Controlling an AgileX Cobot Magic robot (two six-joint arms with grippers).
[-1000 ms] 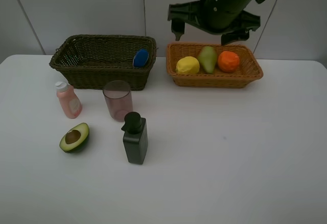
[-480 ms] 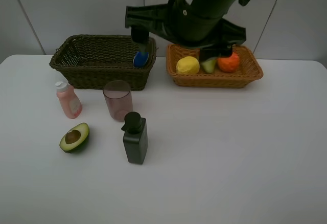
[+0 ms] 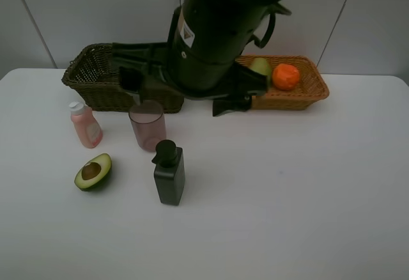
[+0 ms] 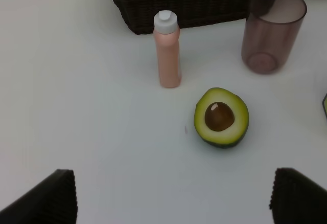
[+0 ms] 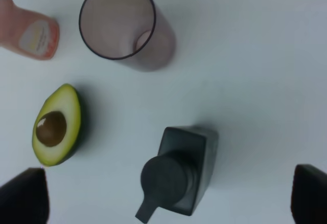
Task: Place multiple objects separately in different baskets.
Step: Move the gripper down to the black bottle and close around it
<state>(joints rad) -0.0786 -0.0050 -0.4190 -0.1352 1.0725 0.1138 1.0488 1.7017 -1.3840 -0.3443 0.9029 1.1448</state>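
The right fingers point(image 5: 23, 193), spread wide and empty, hang over the matte black square pump bottle point(image 5: 179, 175) standing on the white counter point(image 5: 255, 81). The left fingers point(image 4: 46, 198), also parted, face the cut avocado half point(image 4: 221, 117), which lies near the slim pink plastic bottle point(image 4: 168, 55) and the translucent pinkish cup point(image 4: 273, 32). The shallow orange-tan wicker basket point(image 3: 307, 98) holds an orange point(image 3: 285, 76) and a green pear point(image 3: 259, 66).

Two wicker baskets: one dark brown-green basket point(image 3: 83, 75) and one orange-tan basket point(image 3: 295, 100). Two bottles: one pink bottle point(image 3: 85, 125) and one black pump bottle point(image 3: 169, 174). One translucent pinkish cup point(image 3: 147, 125), one avocado half point(image 3: 93, 171), one orange point(image 3: 285, 76) and one green pear point(image 3: 259, 66).
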